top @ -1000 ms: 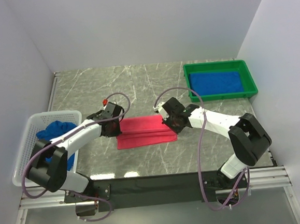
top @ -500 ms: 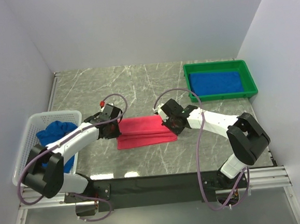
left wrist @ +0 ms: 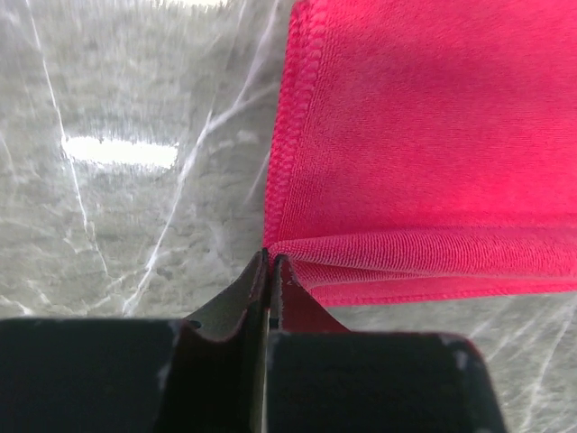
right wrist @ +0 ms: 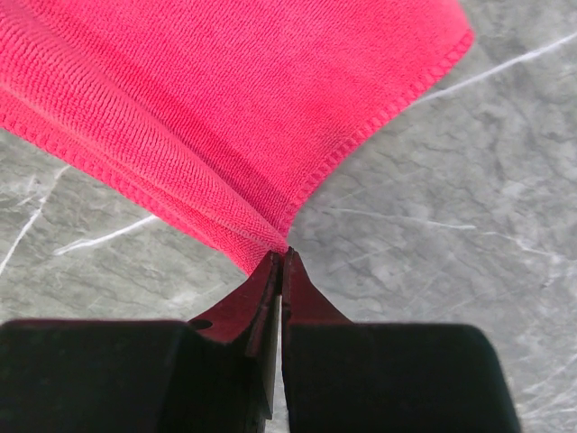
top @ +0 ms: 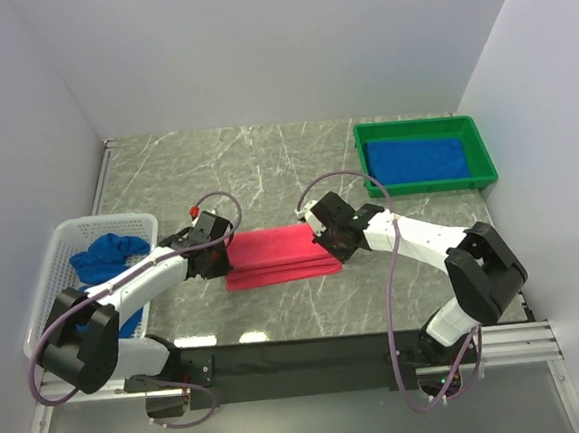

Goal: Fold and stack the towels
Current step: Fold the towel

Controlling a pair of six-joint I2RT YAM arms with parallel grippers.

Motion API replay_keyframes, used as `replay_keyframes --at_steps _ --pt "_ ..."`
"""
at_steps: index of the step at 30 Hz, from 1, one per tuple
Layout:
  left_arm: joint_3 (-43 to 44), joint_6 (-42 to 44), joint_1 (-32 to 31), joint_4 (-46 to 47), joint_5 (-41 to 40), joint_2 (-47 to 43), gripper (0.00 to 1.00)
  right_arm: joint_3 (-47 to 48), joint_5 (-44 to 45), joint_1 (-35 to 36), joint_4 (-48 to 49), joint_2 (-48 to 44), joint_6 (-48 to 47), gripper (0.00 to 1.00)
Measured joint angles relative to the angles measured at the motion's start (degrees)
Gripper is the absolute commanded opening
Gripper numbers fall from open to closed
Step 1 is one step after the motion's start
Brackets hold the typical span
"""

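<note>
Left claw of yours pinched tight on left-end corner of pink-red folded terry-cloth towel; right claw pinched tight on right-end corner. You see it lying at centre of grey marble surface, between both arms. Royal blue flat towel sits in green plastic tray, far right. Crumpled blue towel sits in white lattice basket, left.

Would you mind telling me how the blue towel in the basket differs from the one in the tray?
The basket towel is crumpled in a heap; the tray towel lies flat. The basket towel sits in a white basket, the tray towel in a green tray. Both are blue.
</note>
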Motion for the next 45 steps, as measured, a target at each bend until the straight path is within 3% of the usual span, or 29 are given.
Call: replay_keyframes --at_steps 5,6,9,12,19,22,26,35,45 --pt "-1.5 -1.2 0.0 0.9 0.4 0.8 0.24 -0.1 -0.2 1.0 0.0 1.9 0.6 0.18" --pt "-1.6 -1.3 0.0 1.0 0.4 0.8 0.3 -0.1 -0.2 1.0 0.0 2.0 0.7 0.31" --pt "-1.7 -1.4 0.0 0.8 0.4 0.4 0.53 -0.1 0.3 1.4 -0.7 2.0 1.3 0.52" --pt "-2.0 -2.0 -0.2 -0.4 0.4 -2.2 0.65 -0.1 0.7 1.8 -2.2 1.6 2.2 0.59" --pt "-1.8 -4.0 -0.9 -5.3 0.4 -17.1 0.7 -0.2 -1.1 2.9 -4.7 -11.0 7.4 0.6" --pt "-1.2 -5.2 -1.0 -5.8 1.1 -21.5 0.68 -0.3 -2.4 2.9 -2.6 -17.9 11.8 0.55" --pt "-0.4 -7.4 -1.3 -3.6 4.2 -22.3 0.45 -1.8 -4.0 2.9 4.0 -20.6 19.1 0.43" --pt "-3.0 -12.2 -4.5 9.7 6.5 -12.2 0.11 -16.2 -7.8 0.8 22.3 -16.6 35.6 0.38" --pt "-16.9 -20.3 -4.5 17.8 4.3 -9.0 0.01 -29.2 -13.0 -8.8 33.8 -15.1 48.4 0.38"
